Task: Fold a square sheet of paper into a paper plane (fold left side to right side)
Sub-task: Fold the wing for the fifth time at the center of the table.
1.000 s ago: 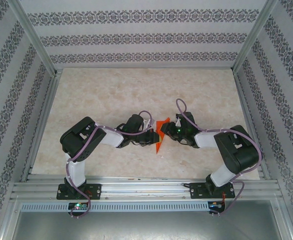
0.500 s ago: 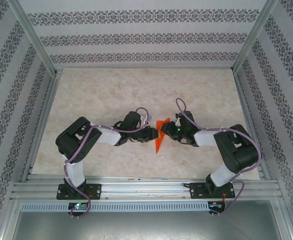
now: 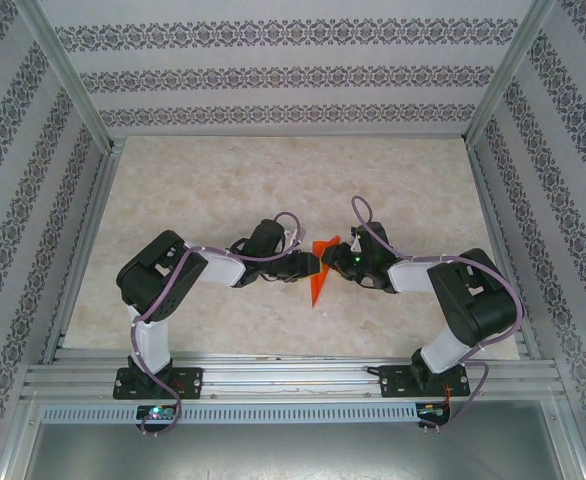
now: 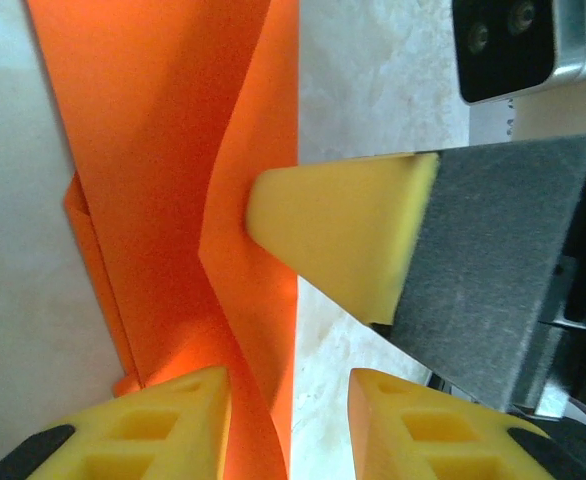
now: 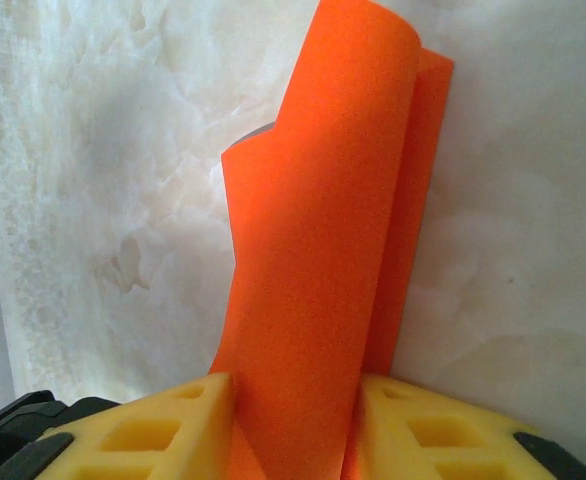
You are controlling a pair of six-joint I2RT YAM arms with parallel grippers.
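Here the orange paper [image 3: 317, 284], folded into a narrow pointed shape, is located at the middle of the table [image 3: 223, 180], between the two grippers. Its long axis is run far-to-near, slightly slanted. The wide end is set farther away and the sharp tip is pointed toward the arm bases. The right gripper [image 5: 298, 425] is part open at it, with the folded layers lying between both pads. The left gripper [image 4: 288, 425] is seen with jaws apart, a paper edge loose in the gap. One right fingertip [image 4: 323, 235] is pressed against the fold.
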